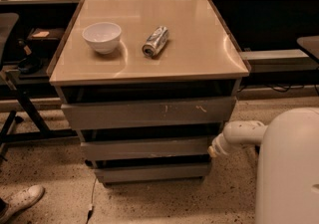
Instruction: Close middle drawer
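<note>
The gripper (213, 151), open or closed I cannot tell, sits at the right end of the middle drawer (144, 148), whose front runs leftward from it, seemingly already home and needing no further push

Drawer fronts: 3. The middle drawer (144, 148) sits just left of the gripper (213, 151); top front (149, 112) above it, bottom front (152, 172) below it. Grippers: 1. Up-left of it: white bowl (101, 37), 1; can (155, 42), 1. Far lower left: shoe (20, 200), 1.
</note>
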Controlling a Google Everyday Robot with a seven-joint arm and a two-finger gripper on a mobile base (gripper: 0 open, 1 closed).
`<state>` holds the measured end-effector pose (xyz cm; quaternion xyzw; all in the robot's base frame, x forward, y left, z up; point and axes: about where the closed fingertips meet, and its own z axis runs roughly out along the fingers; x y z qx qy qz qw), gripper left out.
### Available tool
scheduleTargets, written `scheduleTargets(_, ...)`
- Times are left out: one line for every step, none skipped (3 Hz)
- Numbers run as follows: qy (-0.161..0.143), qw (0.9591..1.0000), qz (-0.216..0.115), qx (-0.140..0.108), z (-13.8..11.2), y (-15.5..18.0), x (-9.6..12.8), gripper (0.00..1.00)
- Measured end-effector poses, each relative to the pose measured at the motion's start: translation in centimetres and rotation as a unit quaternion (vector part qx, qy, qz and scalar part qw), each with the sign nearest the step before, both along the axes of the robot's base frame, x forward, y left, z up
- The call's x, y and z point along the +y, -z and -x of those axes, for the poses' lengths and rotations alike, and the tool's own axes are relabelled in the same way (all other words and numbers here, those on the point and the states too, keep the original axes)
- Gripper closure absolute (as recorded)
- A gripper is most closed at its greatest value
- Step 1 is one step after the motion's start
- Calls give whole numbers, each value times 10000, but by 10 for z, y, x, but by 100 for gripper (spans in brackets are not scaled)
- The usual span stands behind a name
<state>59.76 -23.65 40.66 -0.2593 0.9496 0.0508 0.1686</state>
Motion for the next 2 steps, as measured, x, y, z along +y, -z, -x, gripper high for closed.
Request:
scheduleTargets(241, 9995, -36, -198, -31, -3, -6, 100)
scheduleTargets(241, 9995, -36, -198, -31, -3, -6, 100)
